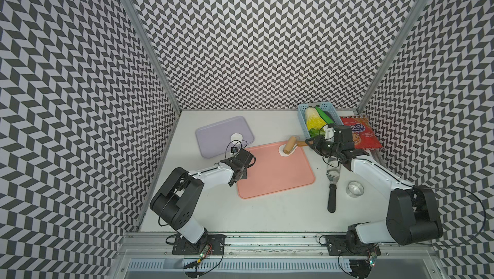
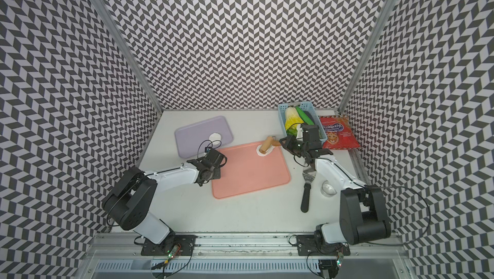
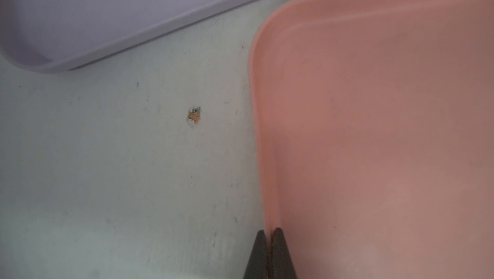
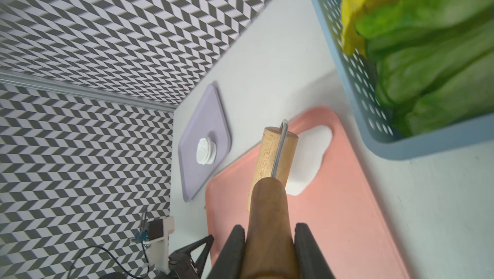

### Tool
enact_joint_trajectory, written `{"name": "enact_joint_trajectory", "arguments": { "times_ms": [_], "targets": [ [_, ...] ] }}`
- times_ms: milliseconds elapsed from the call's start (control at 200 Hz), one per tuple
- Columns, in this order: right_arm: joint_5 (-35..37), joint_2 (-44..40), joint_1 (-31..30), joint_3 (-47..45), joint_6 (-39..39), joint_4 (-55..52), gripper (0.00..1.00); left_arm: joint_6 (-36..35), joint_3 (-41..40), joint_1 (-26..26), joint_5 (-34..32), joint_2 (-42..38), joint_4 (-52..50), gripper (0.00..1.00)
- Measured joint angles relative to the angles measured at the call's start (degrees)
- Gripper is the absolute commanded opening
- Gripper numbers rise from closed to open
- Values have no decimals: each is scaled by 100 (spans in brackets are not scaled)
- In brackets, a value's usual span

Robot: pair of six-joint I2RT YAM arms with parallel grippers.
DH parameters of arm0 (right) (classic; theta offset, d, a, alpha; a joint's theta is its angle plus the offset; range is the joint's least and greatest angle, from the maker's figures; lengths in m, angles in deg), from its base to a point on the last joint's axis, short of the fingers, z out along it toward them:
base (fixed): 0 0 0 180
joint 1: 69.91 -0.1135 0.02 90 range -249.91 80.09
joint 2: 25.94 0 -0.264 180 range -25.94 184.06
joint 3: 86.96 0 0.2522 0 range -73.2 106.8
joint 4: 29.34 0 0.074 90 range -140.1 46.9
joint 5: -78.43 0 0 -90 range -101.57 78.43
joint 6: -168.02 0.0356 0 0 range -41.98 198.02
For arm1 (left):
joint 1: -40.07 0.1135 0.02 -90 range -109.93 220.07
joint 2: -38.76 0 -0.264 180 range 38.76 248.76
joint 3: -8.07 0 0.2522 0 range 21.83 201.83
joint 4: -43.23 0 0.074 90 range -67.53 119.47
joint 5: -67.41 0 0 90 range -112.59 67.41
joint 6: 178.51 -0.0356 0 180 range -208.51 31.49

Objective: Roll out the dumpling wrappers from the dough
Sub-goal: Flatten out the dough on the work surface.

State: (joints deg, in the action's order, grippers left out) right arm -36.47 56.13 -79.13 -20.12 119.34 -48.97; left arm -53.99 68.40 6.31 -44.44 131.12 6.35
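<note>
On the left, a purple tray [image 1: 213, 130] lies on the white table [image 1: 267, 211], and a small stack of round white wrappers [image 1: 236, 136] sits near the tray's right edge. Just in front of it the left gripper [image 3: 270, 231] points down at the left rim of a pink tray [image 1: 275, 176]. Its fingers are pressed together with their tips at the rim, and whether they pinch the rim cannot be told. At the far right corner of the pink tray lies the dough [image 4: 310, 157], a flat white patch of uneven outline. A wooden roller [image 1: 289, 145] is held in the air above the dough. The right gripper [image 4: 270, 227] grips the roller's brown handle, its fingers partly open and tight against both sides. Further right, a spatula [image 1: 331, 197] and a steel ring [image 1: 354, 194] lie on the table near the right arm. Behind them stand a blue basket [image 1: 302, 122] of leafy greens [image 1: 314, 124] and a red packet [image 1: 359, 136]
</note>
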Motion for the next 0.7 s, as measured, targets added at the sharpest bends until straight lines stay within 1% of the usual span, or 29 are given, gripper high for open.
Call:
{"name": "enact_joint_trajectory", "arguments": {
  "times_ms": [170, 330, 471, 701],
  "targets": [
    [4, 354, -4, 341, 205, 363, 0, 0, 0, 0, 2, 0, 0, 0],
    [28, 887, -7, 332, 365, 568, 0, 2, 0, 0, 4, 0, -2, 0],
    [4, 1154, -13, 42, 483, 811, 0, 2, 0, -2, 4, 0, -4, 0],
    [-173, 975, -57, -732, 739, 1624, 0, 4, 0, -2, 4, 0, -4, 0]
  ]
}}
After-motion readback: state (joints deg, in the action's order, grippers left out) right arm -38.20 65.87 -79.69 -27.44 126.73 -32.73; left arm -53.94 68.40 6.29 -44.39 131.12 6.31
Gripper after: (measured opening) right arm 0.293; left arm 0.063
